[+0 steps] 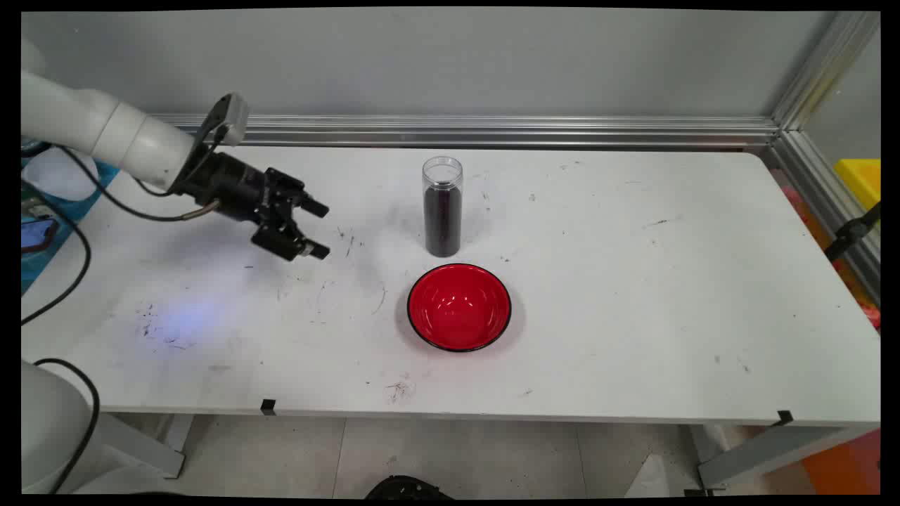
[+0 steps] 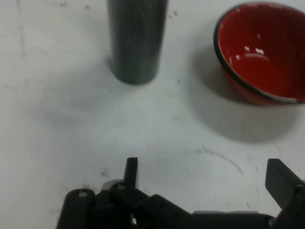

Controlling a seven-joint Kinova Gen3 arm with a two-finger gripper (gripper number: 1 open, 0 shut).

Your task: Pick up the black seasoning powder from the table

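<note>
White table (image 1: 633,295), scuffed with dark marks, set against a grey wall with an aluminium rail along the far edge and up the right corner. Floor tiles show below the near edge.

Arm enters from the upper left, black cables hanging from it. The gripper (image 1: 320,229) is held low over the left half of the table, pointing toward the table's middle. Its two fingers stand spread apart, nothing between them. In the hand view the gripper (image 2: 205,177) shows one fingertip at lower centre-left and the other at the right edge, with bare table surface in the gap.

Nearest thing: a clear jar (image 1: 443,206), tall and cylindrical, upright, no lid seen, filled most of the way with dark material; top portion is clear and empty. It stands near the table's centre, to the right of the gripper and well apart from it. In the hand view the jar (image 2: 137,40) rises at upper left, only its dark lower part in frame.

Just in front of the jar, on the near side, sits a red bowl (image 1: 459,307) with a black rim, upright and empty. Jar and bowl are close but not touching. In the hand view the bowl (image 2: 262,52) lies at upper right, partly cut off by the edge.

A yellow object (image 1: 859,179) lies beyond the table's right end.
</note>
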